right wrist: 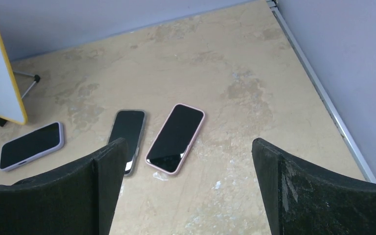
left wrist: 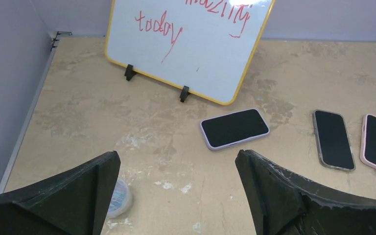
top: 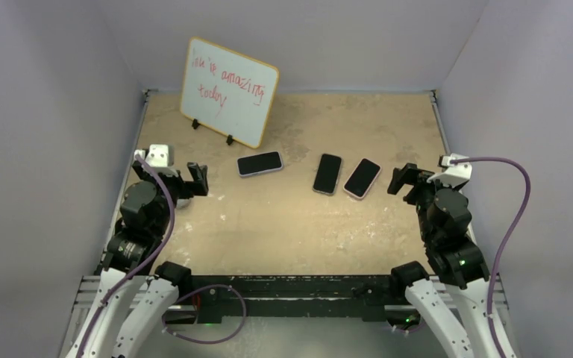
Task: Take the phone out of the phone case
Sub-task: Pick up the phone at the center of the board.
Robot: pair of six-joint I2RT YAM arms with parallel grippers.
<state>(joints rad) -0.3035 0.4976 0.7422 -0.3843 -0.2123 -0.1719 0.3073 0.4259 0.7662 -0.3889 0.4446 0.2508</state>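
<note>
Beige and mottled, the bench (top: 291, 224) has a worn, stone-like surface with darker blotches and whitish scuffs, thickest just ahead of both pairs of jaws. Pale lilac-grey walls (top: 52, 112) close it in at the back and on both sides, and a thin metal rail (right wrist: 323, 98) runs along the foot of the right wall.

Both the left jaws and the right jaws stand wide open, holding nothing and hovering over the bench near its side edges, well apart from each other.

Three phones lie flat and screen-up between the two pairs of jaws. The lavender-cased phone (left wrist: 234, 128) lies ahead of the left jaws and slightly to their right, turned nearly crosswise. The grey-cased phone (right wrist: 128, 132) and the pink-cased phone (right wrist: 176, 138) lie side by side, close but not touching, ahead of the right jaws and to their left. The pink one is the nearer to those jaws. Each phone sits in its case, and neither pair of jaws touches any of them.

Beyond the lavender-cased phone, farther ahead of the left jaws, a yellow-framed whiteboard (top: 227, 91) leans back on two black feet, with red handwriting on it. A small round whitish thing (left wrist: 120, 197) lies on the bench right beside the left-hand finger of the left jaws; what it is I cannot tell.
</note>
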